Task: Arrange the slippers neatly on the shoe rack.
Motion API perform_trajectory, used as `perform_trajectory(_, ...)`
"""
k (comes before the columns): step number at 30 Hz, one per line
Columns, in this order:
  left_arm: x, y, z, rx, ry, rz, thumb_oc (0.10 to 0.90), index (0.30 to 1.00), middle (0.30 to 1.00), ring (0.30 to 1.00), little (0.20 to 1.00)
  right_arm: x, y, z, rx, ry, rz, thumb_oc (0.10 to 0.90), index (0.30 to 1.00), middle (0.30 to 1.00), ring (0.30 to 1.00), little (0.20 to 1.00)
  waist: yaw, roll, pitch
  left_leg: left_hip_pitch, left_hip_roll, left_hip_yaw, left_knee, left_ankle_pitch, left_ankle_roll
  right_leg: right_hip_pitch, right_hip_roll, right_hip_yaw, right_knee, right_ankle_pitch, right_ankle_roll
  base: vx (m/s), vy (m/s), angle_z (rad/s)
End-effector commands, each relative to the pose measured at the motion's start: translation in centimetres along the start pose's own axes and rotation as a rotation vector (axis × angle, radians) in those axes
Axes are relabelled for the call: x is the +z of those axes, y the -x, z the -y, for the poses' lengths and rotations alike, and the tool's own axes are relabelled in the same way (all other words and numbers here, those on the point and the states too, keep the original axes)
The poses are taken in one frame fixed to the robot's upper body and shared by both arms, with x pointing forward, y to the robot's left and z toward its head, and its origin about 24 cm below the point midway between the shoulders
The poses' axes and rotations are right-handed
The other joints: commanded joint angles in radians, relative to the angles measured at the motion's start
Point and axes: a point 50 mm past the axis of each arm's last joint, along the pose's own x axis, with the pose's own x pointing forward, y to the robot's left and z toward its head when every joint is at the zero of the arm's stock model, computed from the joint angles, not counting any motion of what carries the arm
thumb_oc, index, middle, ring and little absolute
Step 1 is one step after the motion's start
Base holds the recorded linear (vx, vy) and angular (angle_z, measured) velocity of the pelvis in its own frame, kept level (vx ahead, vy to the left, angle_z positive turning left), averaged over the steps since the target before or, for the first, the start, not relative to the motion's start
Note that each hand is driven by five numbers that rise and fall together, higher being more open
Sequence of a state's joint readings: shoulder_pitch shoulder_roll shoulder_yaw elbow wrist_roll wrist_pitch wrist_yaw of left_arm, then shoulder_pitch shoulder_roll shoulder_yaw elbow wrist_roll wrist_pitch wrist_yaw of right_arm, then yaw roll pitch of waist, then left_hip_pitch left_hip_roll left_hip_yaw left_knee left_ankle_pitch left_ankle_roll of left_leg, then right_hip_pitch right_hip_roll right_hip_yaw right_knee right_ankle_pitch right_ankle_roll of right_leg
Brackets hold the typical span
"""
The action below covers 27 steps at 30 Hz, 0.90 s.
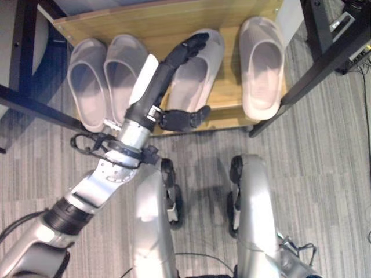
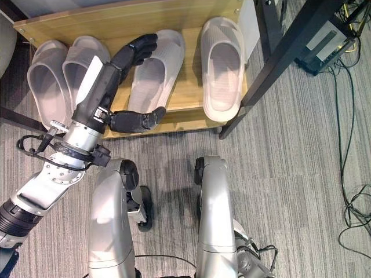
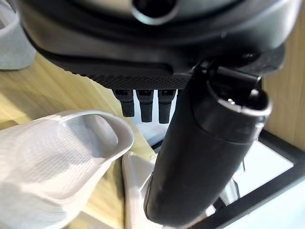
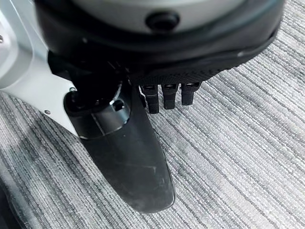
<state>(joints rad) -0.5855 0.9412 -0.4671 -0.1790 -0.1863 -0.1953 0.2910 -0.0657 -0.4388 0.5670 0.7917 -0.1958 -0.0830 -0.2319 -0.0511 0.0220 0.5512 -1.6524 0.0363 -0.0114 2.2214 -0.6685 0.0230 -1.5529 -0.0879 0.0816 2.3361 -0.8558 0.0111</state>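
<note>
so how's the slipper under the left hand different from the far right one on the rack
The third slipper lies tilted, its toe leaning toward the right; the rightmost slipper lies straight, toe to the back. The left hand reaches over the third slipper with straight fingers; nothing touches the rightmost slipper. The third sits between the left pair and the rightmost. Both are pale grey slides on the wooden shoe rack.

At the top of your frame sits the wooden shoe rack point(image 1: 232, 98) on grey carpet point(image 1: 324, 174); four pale slippers point(image 1: 262, 63) lie side by side on its shelf.

Silver-grey arm point(image 1: 110, 168), dark hand point(image 1: 174, 63)
</note>
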Motion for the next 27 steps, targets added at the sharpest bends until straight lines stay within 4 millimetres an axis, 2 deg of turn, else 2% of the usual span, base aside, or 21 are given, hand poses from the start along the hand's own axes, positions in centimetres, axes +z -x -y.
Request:
perform_trajectory(1,4.5,-2.1,-2.4,0.042,-0.052,0.265,0.8,0.9,0.9,0.9,0.9,-1.4,0.9,-0.1,0.0,0.012,-0.017,0.8,0.9,0.9,0.9,0.9,0.018,0.015,-0.031,0.082,-0.009,-0.091,-0.006,-0.102,0.061,-0.016,-0.008,0.011,-0.046,0.112,-0.05,0.0,0.0,0.0)
perform_trajectory(6,3.7,-2.2,-2.6,-0.045,-0.162,0.219,0.8,0.9,0.9,0.9,0.9,-1.8,0.9,-0.1,-0.002,0.022,-0.032,0.8,0.9,0.9,0.9,0.9,0.018,0.018,-0.031,0.082,-0.009,-0.09,-0.012,-0.099,0.062,-0.016,-0.007,0.011,-0.054,0.115,-0.051,0.0,0.0,0.0)
perform_trajectory(10,3.7,-2.4,-2.4,-0.083,-0.176,0.215,0.8,0.9,0.9,0.9,0.9,-1.8,0.8,-0.2,0.001,0.025,-0.041,0.8,0.9,0.9,0.9,0.9,0.022,0.018,-0.031,0.082,-0.01,-0.091,-0.016,-0.1,0.062,-0.015,-0.005,0.011,-0.059,0.119,-0.05,0.01,0.005,-0.01)
perform_trajectory(11,4.1,-2.8,-1.9,-0.146,-0.152,0.227,0.8,0.9,0.9,0.9,0.9,-1.8,0.8,-0.4,0.01,0.025,-0.045,0.8,0.9,0.9,0.9,0.9,0.018,0.018,-0.031,0.082,-0.008,-0.092,-0.008,-0.106,0.065,-0.016,-0.003,0.012,-0.056,0.114,-0.05,0.0,0.0,0.0)
perform_trajectory(16,4.6,-3.4,-1.1,-0.207,-0.101,0.243,0.8,0.9,0.9,0.9,0.9,-1.7,0.7,-0.6,0.025,0.025,-0.046,0.8,0.9,0.9,0.9,0.9,0.009,0.015,-0.031,0.082,-0.008,-0.093,-0.004,-0.108,0.062,-0.016,-0.002,0.015,-0.049,0.112,-0.05,0.0,0.0,0.0)
perform_trajectory(18,5.6,-4.8,0.6,-0.223,0.018,0.286,0.8,0.9,0.9,0.9,0.9,-1.7,0.5,-0.6,0.027,0.032,-0.049,0.8,0.9,0.9,0.9,0.9,0.0,0.008,-0.031,0.082,-0.01,-0.091,0.0,-0.108,0.059,-0.016,-0.004,0.018,-0.044,0.11,-0.051,0.0,0.0,0.0)
perform_trajectory(21,5.9,-6.0,1.7,-0.212,0.088,0.298,0.8,0.9,0.9,0.9,0.9,-1.4,0.3,-0.2,0.022,0.042,-0.041,0.8,0.9,0.9,0.9,0.9,-0.01,0.0,-0.031,0.082,-0.011,-0.089,0.001,-0.107,0.057,-0.016,-0.006,0.019,-0.042,0.109,-0.051,0.0,-0.003,-0.01)
perform_trajectory(25,5.8,-7.1,2.6,-0.212,0.105,0.289,0.8,0.9,0.9,0.9,0.9,-1.2,0.2,0.0,0.017,0.042,-0.037,0.8,0.9,0.9,0.9,0.9,-0.02,-0.011,-0.031,0.082,-0.01,-0.087,0.0,-0.106,0.055,-0.016,-0.007,0.02,-0.043,0.11,-0.051,0.0,0.0,0.0)
perform_trajectory(27,4.9,-7.4,3.3,-0.189,0.155,0.245,0.8,0.9,0.9,0.9,0.9,-1.2,0.1,0.1,0.012,0.034,-0.036,0.8,0.9,0.9,0.9,0.9,-0.025,-0.016,-0.031,0.082,-0.01,-0.088,-0.001,-0.106,0.052,-0.016,-0.005,0.023,-0.041,0.11,-0.051,0.0,0.0,0.0)
